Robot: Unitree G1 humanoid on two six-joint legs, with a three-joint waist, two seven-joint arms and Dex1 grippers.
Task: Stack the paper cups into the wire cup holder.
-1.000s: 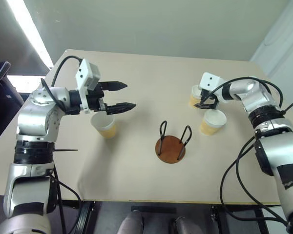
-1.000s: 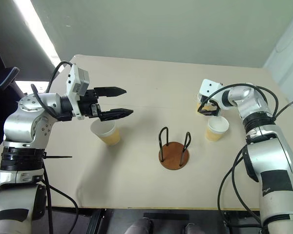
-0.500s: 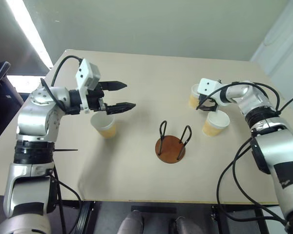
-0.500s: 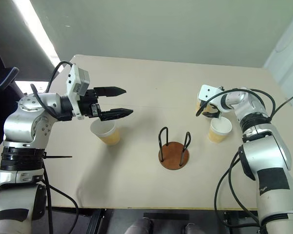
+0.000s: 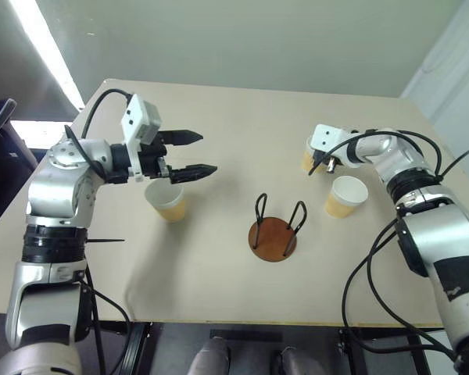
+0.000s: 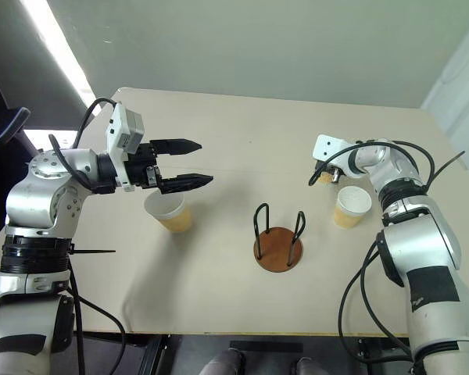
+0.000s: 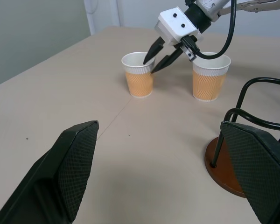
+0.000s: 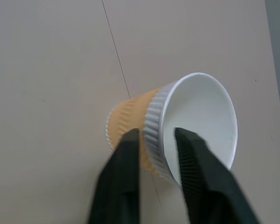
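Right gripper [image 8: 151, 154] is closing on the far paper cup's [image 8: 177, 126] rim; next comes lifting it.

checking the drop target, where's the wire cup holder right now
The wire cup holder stands empty near the table's front middle, between the left cup and the nearer right cup.

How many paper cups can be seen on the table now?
3. One cup stands below the open left gripper; the far cup has its rim between the right gripper's closing fingers; the near-right cup stands beside it.
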